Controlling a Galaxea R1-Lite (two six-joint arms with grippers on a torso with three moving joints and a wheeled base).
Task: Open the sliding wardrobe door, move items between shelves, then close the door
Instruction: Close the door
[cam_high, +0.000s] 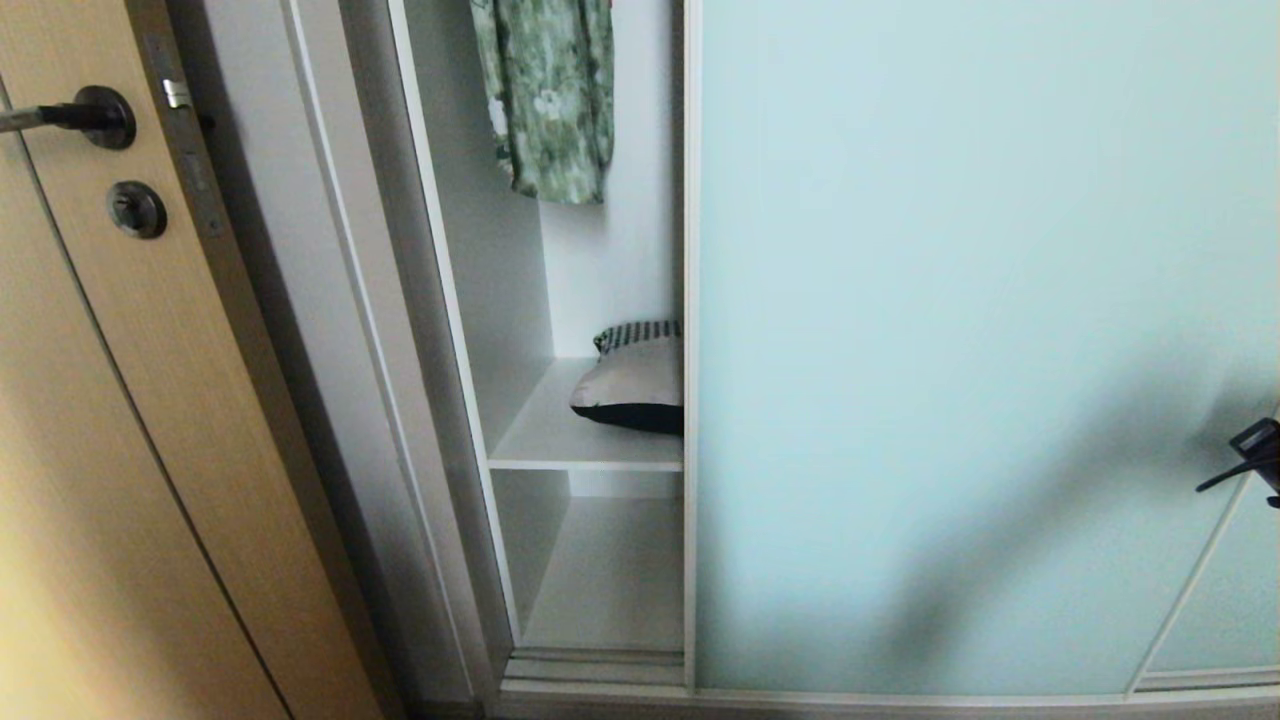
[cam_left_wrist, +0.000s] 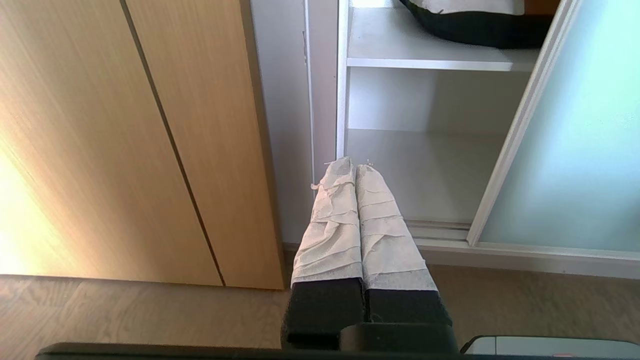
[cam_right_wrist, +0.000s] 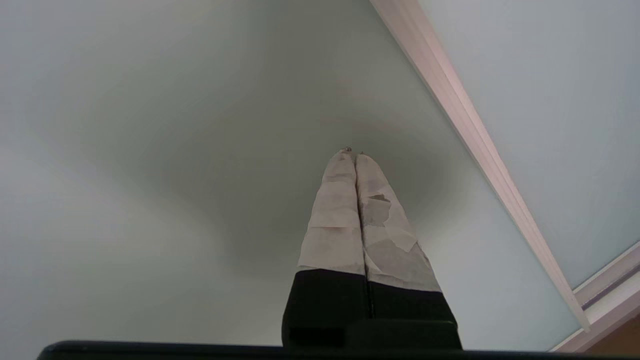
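From the head view, we see the sliding door (cam_high: 980, 350) partly open, with a cushion on the upper of 2 shelves (cam_high: 560, 440). In the left wrist view, our left gripper (cam_left_wrist: 354, 164) hangs closed and empty near the floor. In the right wrist view, our right gripper (cam_right_wrist: 352, 152) is closed and empty against the glass; pressing there could slip without moving the door.

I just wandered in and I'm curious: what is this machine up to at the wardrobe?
The robot's right hand, fingers shut, is pointed at the tall frosted pale blue-green glass sliding door, close to the glass. The door is partly open, showing white shelves with a cushion on the upper one. The left hand hangs idle, shut, near the floor.
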